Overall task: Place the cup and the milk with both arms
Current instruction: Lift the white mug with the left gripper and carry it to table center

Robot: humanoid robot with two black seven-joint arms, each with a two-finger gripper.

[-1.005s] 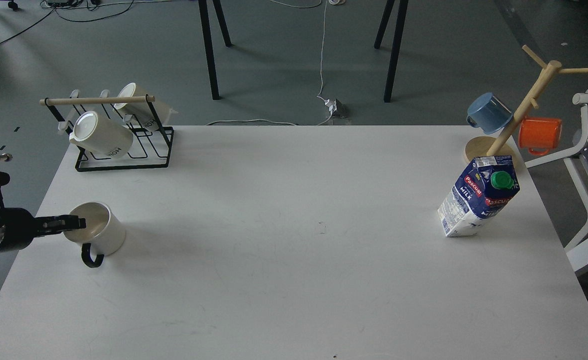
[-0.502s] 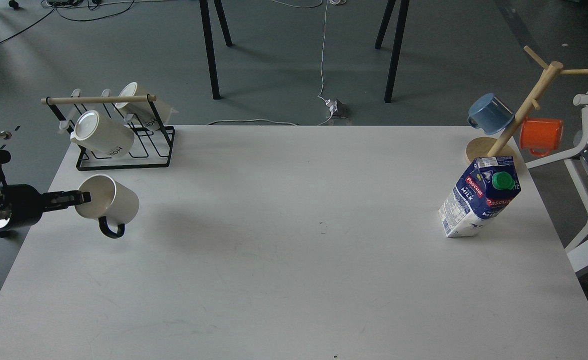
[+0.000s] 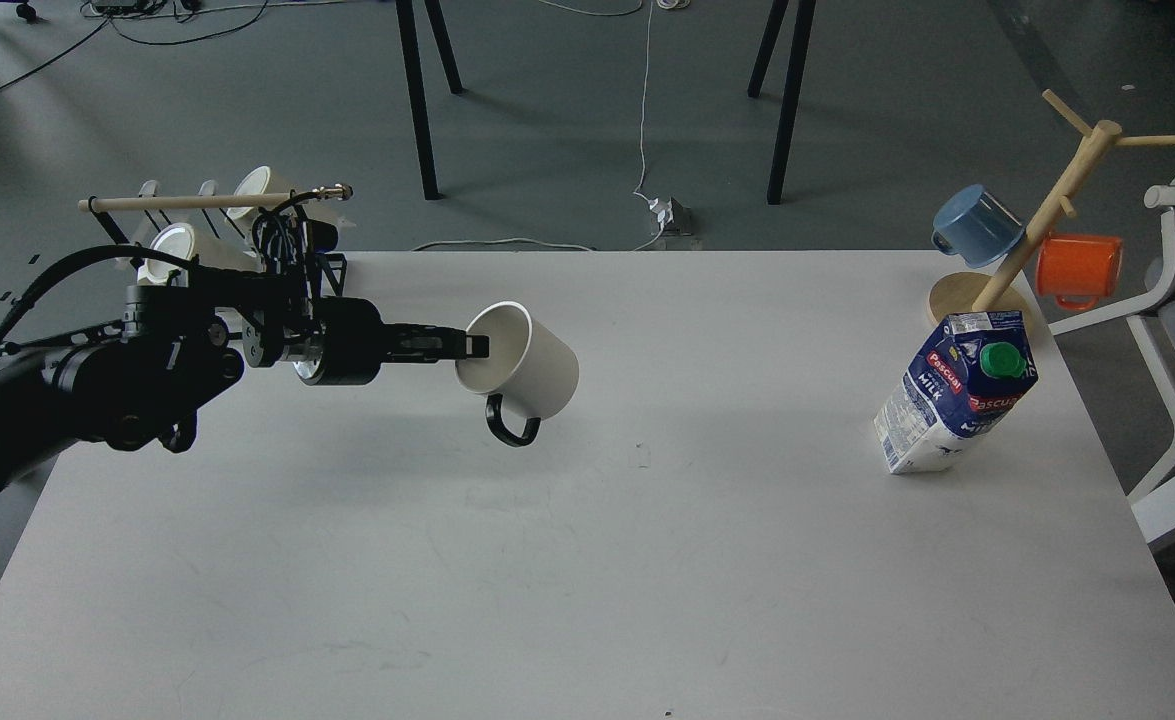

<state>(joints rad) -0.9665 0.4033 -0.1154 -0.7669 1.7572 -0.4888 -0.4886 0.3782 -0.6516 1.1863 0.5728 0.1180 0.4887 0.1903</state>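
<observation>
My left gripper (image 3: pixel 474 347) is shut on the rim of the cup (image 3: pixel 527 370), a white mug with a cream inside and a black loop handle hanging down. It holds the cup tilted on its side in the air above the left middle of the white table (image 3: pixel 587 560). The milk (image 3: pixel 957 392), a blue and white carton with a green cap and a red label, stands at the right side of the table. It stands alone, with nothing touching it. My right gripper is out of view.
A black wire rack (image 3: pixel 322 272) with a wooden bar and cream mugs (image 3: pixel 172 245) stands at the back left, partly behind my left arm. A wooden mug tree (image 3: pixel 1037 215) with a blue mug (image 3: pixel 975 225) and an orange mug (image 3: pixel 1079 268) stands at the back right.
My left arm has lifted the cup off the table's left edge and carried it far to the right, toward the middle. The milk has not moved.
</observation>
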